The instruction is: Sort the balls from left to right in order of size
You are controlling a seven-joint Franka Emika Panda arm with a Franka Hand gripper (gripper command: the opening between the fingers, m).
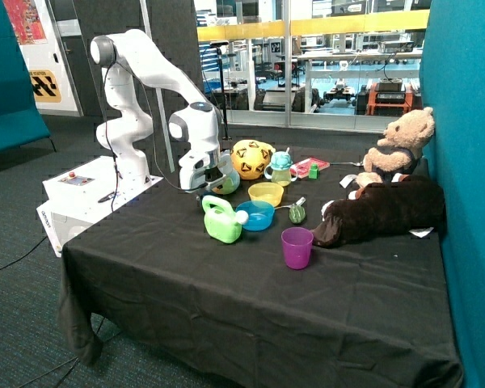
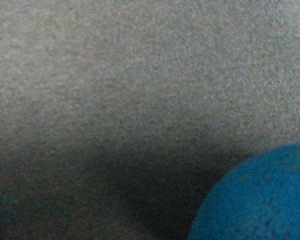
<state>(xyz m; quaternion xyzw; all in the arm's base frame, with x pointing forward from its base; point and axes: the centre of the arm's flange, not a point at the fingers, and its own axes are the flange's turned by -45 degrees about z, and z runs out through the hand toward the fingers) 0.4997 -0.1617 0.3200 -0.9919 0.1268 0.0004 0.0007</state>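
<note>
Hanging low over the black tablecloth (image 1: 226, 283), the gripper (image 1: 204, 184) is just beside the pastel ball (image 1: 227, 181), close behind the green watering can (image 1: 221, 220); whether its jaws are spread, I cannot tell. The yellow soccer ball (image 1: 252, 158) sits behind. The wrist view shows cloth and a blue round surface (image 2: 260, 200).

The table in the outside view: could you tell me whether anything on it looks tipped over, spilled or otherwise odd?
Nothing looks spilled or broken. One oddity: the dark brown plush toy lies flat on the black tablecloth, while the teddy bear sits upright behind it. The purple cup stands upright. The pincer is low beside the yellow soccer-style ball.
</note>
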